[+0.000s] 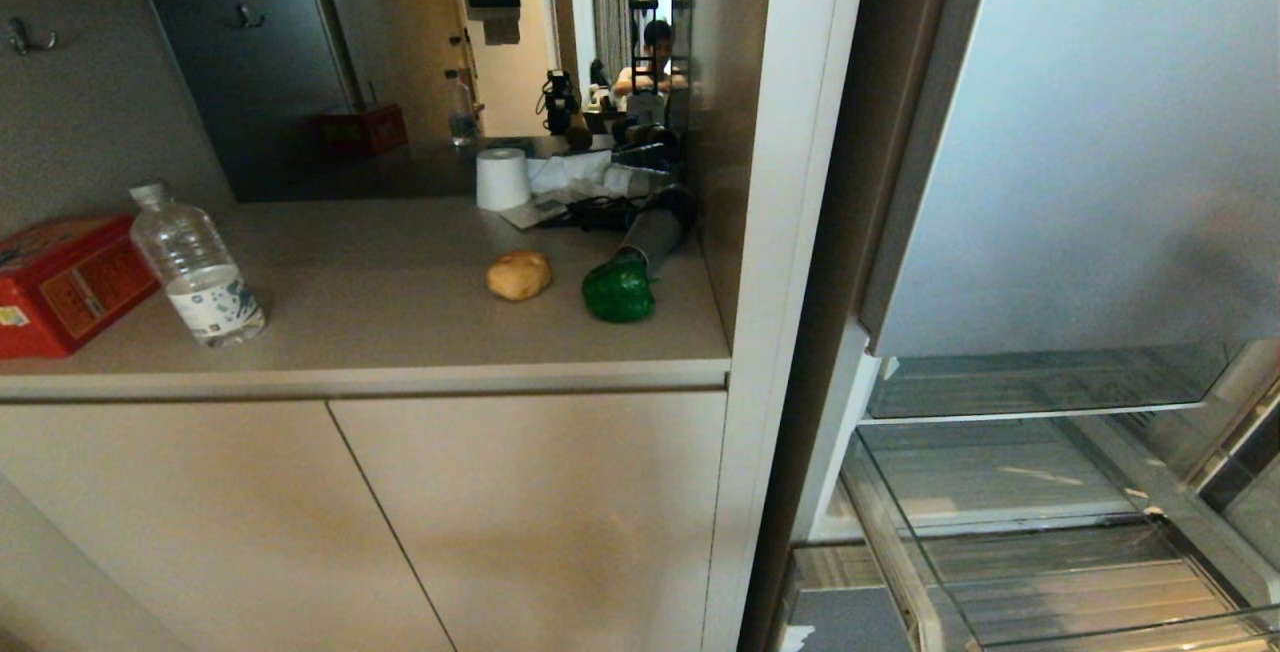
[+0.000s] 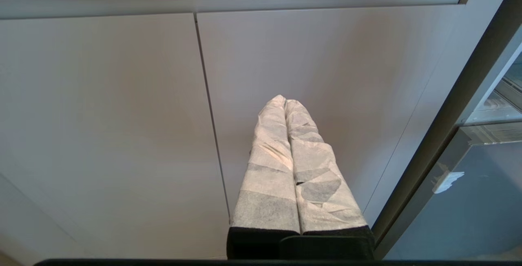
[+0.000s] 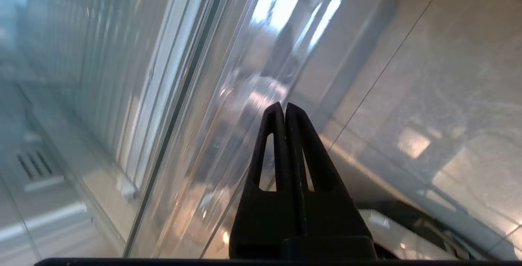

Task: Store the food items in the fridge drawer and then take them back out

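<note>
Black plastic right gripper (image 3: 284, 109): fingers pressed together tip to tip, holding nothing, poised over clear glass and ribbed plastic surfaces of the fridge interior; not visible from the head camera. Left gripper (image 2: 284, 102): fingers (image 2: 269, 164) wrapped in white tape, closed flat against each other, empty, hanging in front of the beige cabinet doors (image 2: 306, 74) below the counter. Fridge drawer (image 1: 1050, 552): pulled out at the lower right of the head view, glass-walled, no food seen inside; glass shelf (image 1: 1030, 387) above it, pale inner wall behind. White tape scrap (image 2: 447, 180) on the blue-grey front seen from the left wrist. Counter (image 1: 400, 352), beige: golden-brown lump (image 1: 519, 275) near the middle toward the right; green bell pepper (image 1: 619, 290) just beside it, nearer the right edge, the two apart. Clear water bottle (image 1: 198, 267) upright toward the left edge; red tin box (image 1: 60, 282) at the far left, next to the bottle. White paper roll (image 1: 502, 178) and dark clutter along the back edge, before a mirror panel (image 1: 400, 62) reflecting a person.
</note>
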Available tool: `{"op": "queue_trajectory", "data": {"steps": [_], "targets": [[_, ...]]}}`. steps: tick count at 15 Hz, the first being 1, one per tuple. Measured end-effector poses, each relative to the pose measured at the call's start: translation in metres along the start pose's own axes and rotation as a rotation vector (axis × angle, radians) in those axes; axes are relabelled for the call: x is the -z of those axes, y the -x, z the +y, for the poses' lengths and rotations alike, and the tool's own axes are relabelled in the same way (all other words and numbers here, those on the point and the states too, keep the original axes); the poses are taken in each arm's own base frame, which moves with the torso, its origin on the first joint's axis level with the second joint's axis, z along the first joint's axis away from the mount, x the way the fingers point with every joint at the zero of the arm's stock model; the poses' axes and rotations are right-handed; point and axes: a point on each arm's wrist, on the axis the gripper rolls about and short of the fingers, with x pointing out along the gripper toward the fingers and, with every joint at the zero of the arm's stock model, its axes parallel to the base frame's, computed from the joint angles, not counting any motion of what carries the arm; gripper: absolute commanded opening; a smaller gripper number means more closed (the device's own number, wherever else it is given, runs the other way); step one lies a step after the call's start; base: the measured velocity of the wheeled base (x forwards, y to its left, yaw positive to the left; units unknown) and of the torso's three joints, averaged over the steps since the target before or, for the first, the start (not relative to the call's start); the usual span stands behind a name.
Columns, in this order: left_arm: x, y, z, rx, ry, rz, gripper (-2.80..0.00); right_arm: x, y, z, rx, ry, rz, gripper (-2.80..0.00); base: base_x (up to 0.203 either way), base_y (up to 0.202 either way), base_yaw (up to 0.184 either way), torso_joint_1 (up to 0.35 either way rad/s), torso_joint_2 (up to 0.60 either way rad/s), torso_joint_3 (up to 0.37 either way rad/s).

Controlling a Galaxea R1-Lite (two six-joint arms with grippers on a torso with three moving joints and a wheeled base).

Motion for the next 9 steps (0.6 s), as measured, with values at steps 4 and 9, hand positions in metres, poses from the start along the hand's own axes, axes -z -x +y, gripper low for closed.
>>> {"op": "queue_trajectory", "data": {"steps": [4, 9], "targets": [[0.0, 0.0, 0.0, 0.0, 0.0, 0.0, -2.8, 0.001, -0.015, 0.007, -0.022, 0.021, 0.043, -2.8, 0.0, 0.0, 0.0, 0.0, 0.0, 0.0], [0.0, 0.0, 0.0, 0.0, 0.0, 0.0, -2.8, -0.001, -0.038, 0.018, -0.066, 0.068, 0.088, -2.8, 0.0, 0.0, 0.0, 0.0, 0.0, 0.0]]}}
